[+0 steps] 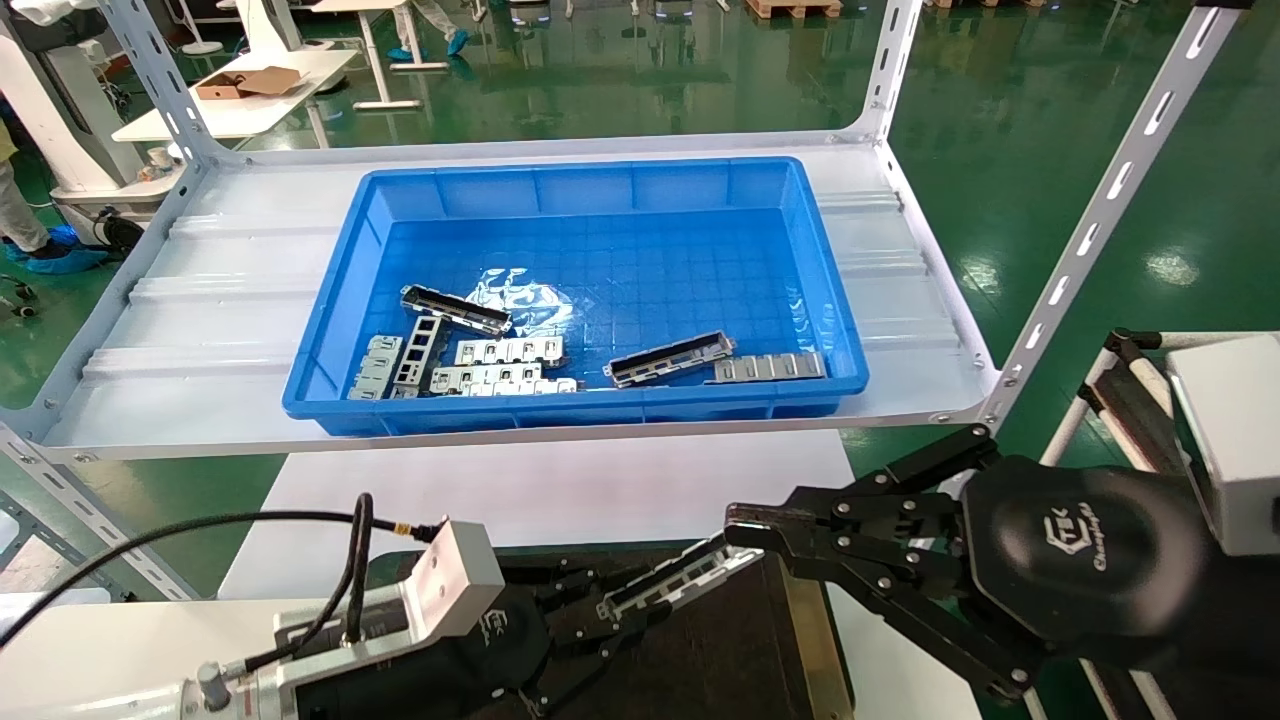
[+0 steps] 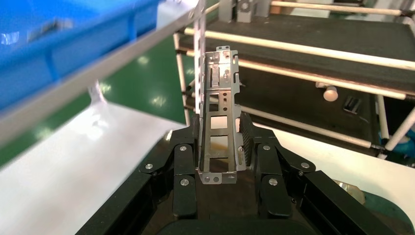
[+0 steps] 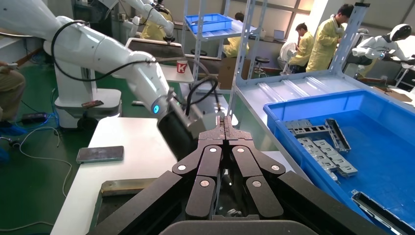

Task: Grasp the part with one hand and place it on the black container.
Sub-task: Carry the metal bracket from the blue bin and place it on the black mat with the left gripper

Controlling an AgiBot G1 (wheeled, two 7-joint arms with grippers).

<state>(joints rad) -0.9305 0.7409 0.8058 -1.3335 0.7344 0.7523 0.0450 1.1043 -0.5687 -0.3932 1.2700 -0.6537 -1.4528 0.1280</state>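
Observation:
My left gripper (image 1: pixel 625 600) is shut on the part (image 1: pixel 672 578), a silver-grey channel with rectangular cut-outs. In the left wrist view the part (image 2: pixel 221 98) stands out between the two black fingers (image 2: pixel 248 134), which press on its sides near one end. The part hangs well above the black container (image 1: pixel 740 655), whose brass rim (image 1: pixel 806 620) shows. My right gripper (image 1: pixel 742 520) is shut and empty, its tips well above the part. In the right wrist view its fingers (image 3: pixel 225 128) are pressed together.
The blue bin (image 1: pixel 600 185) stands on the white shelf (image 1: pixel 200 330) behind, holding two more channels (image 1: pixel 668 358) and several flat plates (image 1: pixel 505 352). Slanted shelf posts (image 1: pixel 1110 200) stand at the right. A phone (image 3: pixel 100 153) lies on the white table.

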